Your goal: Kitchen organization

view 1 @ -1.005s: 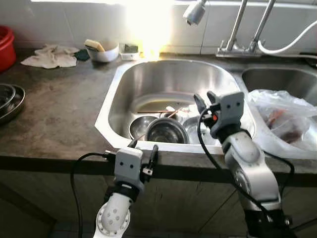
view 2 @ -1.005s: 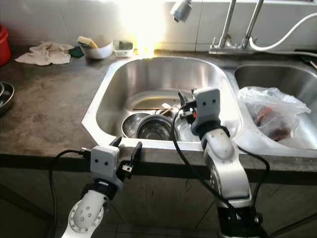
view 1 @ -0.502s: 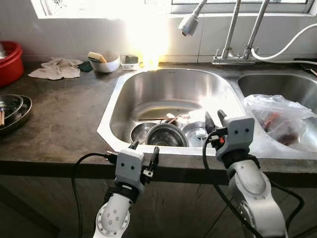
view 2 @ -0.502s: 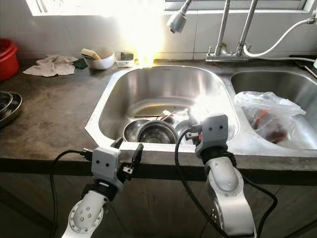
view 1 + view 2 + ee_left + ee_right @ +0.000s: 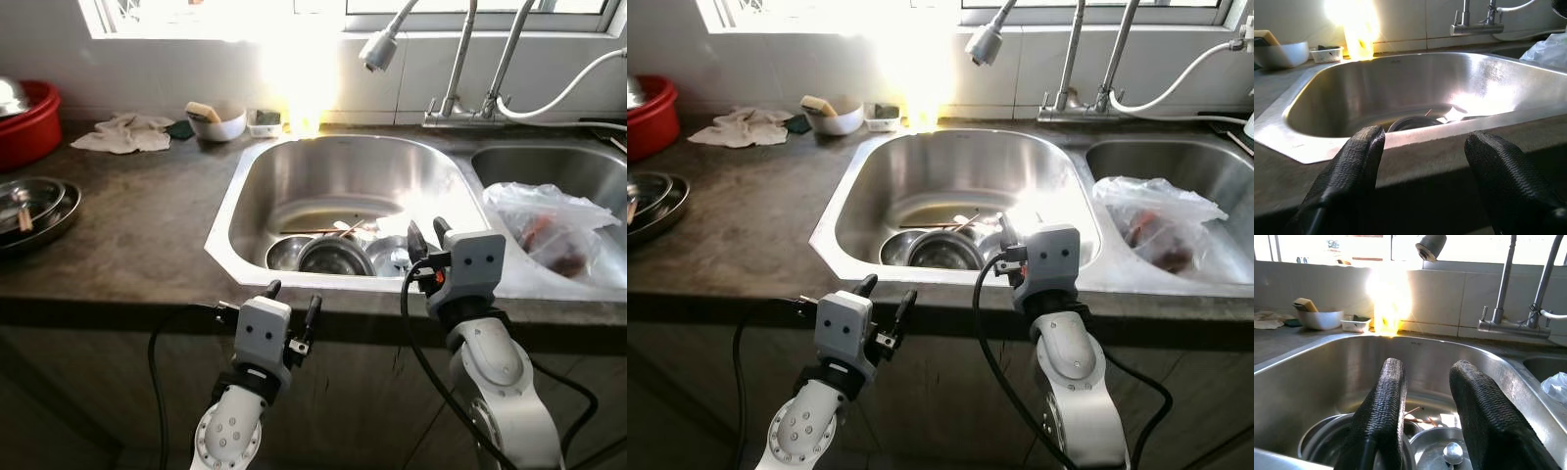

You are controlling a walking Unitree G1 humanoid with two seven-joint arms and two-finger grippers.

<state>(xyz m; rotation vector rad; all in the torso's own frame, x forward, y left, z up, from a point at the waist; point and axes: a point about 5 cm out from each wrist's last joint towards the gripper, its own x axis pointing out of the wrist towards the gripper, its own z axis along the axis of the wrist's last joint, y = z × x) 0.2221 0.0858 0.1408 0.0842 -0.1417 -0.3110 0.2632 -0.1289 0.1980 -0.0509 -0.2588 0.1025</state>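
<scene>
The right gripper, fingers spread and empty, is being held over the steel bowls in the sink; probably slippery, light and rigid, they are best gripped by the rim.

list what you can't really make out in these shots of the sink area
- Plastic bag in the right basin: contents are a reddish blur behind crinkled film, head views.
- Stacked steel bowls in the sink: lower ones covered by upper ones and the near rim.
- Back wall by the white bowl: washed out by window glare.
- Red tub: cut by the left edge.
- Right gripper: its fingers block the bowls, right wrist view.
</scene>
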